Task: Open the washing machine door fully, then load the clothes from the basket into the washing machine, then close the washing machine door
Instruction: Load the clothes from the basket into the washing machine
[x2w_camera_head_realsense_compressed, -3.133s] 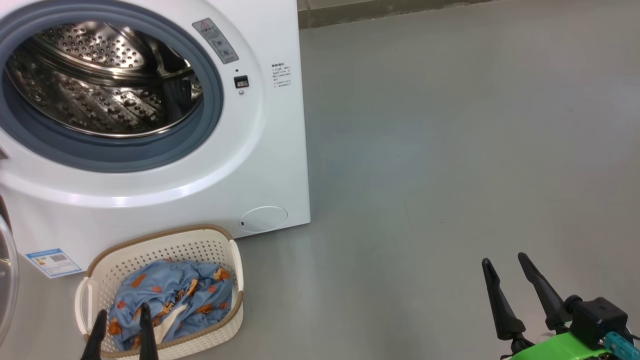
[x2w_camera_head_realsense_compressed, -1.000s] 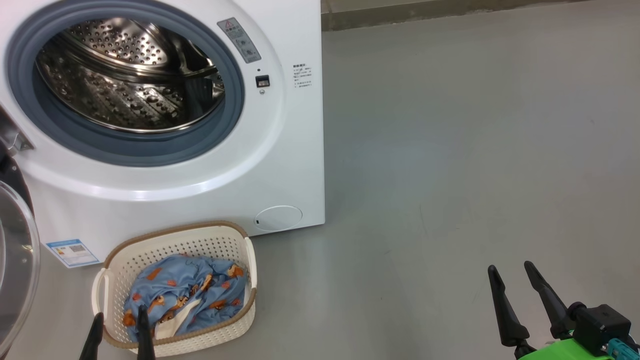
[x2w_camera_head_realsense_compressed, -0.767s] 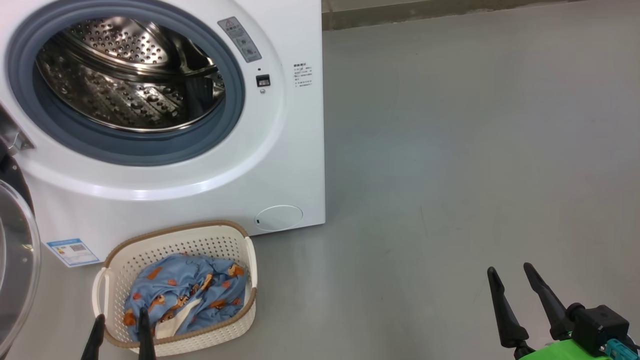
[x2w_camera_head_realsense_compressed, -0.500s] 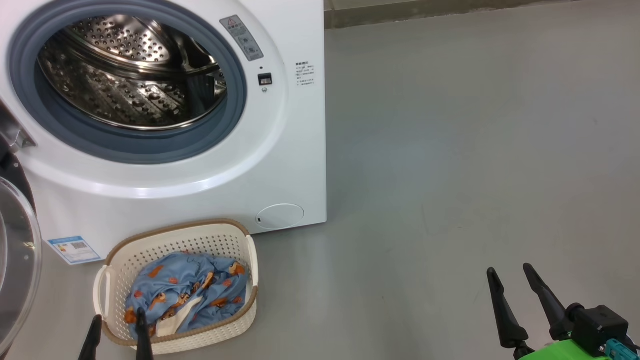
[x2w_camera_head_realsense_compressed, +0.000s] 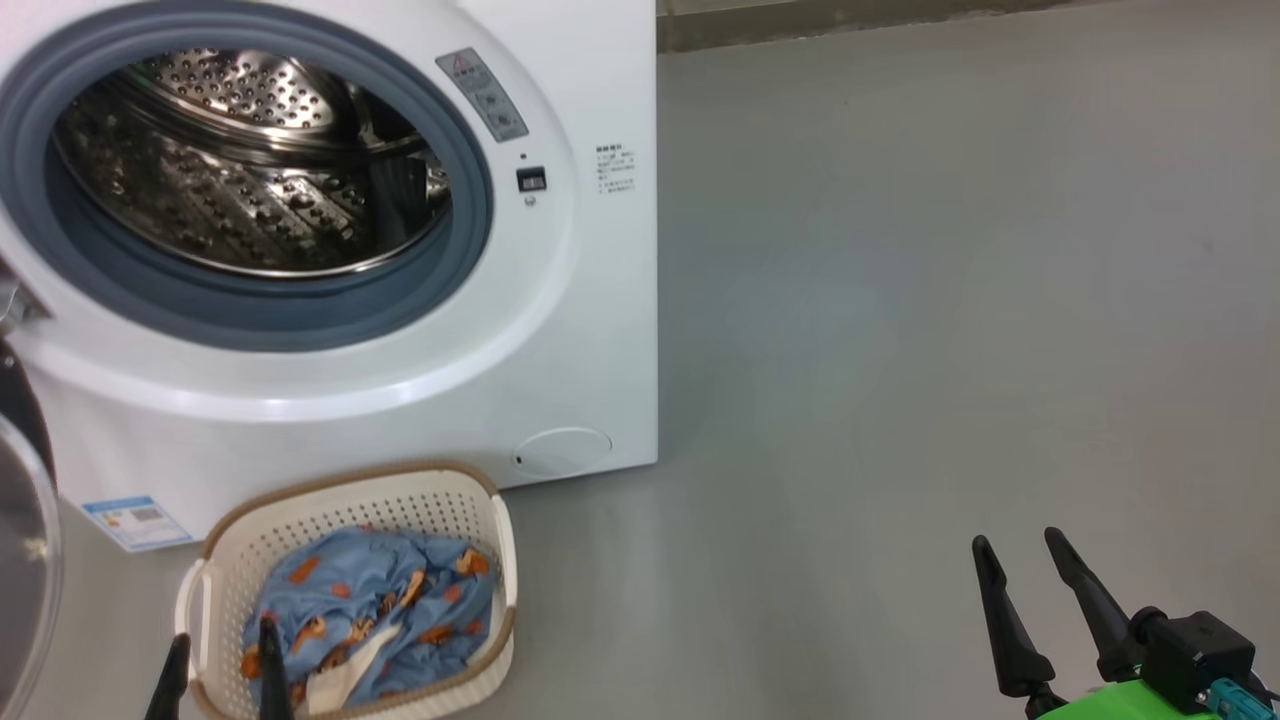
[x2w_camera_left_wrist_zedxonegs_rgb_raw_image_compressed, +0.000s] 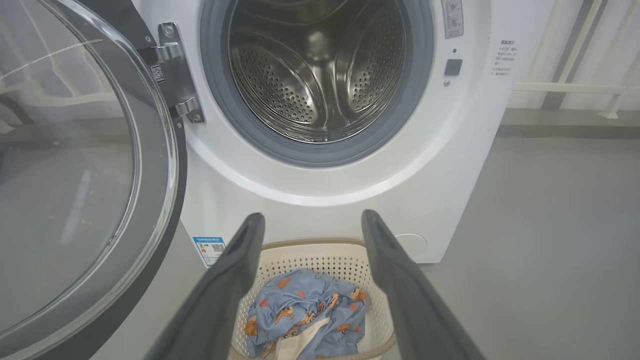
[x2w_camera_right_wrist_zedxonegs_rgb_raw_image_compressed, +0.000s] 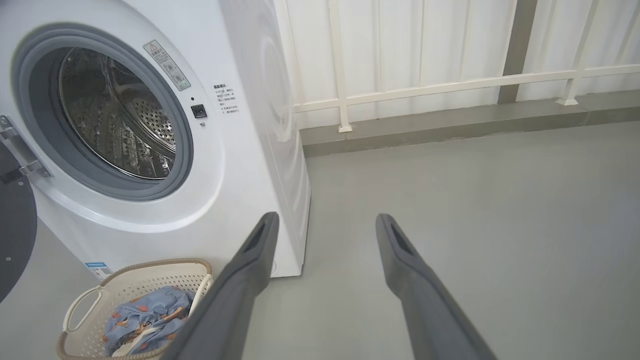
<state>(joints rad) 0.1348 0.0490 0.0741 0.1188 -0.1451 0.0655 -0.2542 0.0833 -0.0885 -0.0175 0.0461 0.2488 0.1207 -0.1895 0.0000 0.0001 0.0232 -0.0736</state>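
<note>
The washer (x2w_camera_head_realsense_compressed: 560, 330) is seen on a grey floor (x2w_camera_head_realsense_compressed: 900, 350) with its door (x2w_camera_left_wrist_zedxonegs_rgb_raw_image_compressed: 65, 165) swung wide to the left on its hinge, so that the steel drum (x2w_camera_head_realsense_compressed: 240, 190) and the grey-blue gasket (x2w_camera_head_realsense_compressed: 260, 320) are exposed. The basket (x2w_camera_head_realsense_compressed: 400, 515) is set on the floor just in front of the washer, below the opening and beside a blue sticker (x2w_camera_head_realsense_compressed: 135, 522). The clothes (x2w_camera_head_realsense_compressed: 390, 590) are heaped inside it, blue print uppermost, with a strip of cream lining shown at the near side. The left gripper (x2w_camera_head_realsense_compressed: 222, 640) is held over the basket's near edge, its fingers spread apart and pointed toward the washer, with nothing clamped; whether a tip touches the clothes cannot be told. The right gripper (x2w_camera_head_realsense_compressed: 1016, 540) is held well to the right over bare floor, apart from washer and basket, its fingers likewise parted and nothing gripped.
</note>
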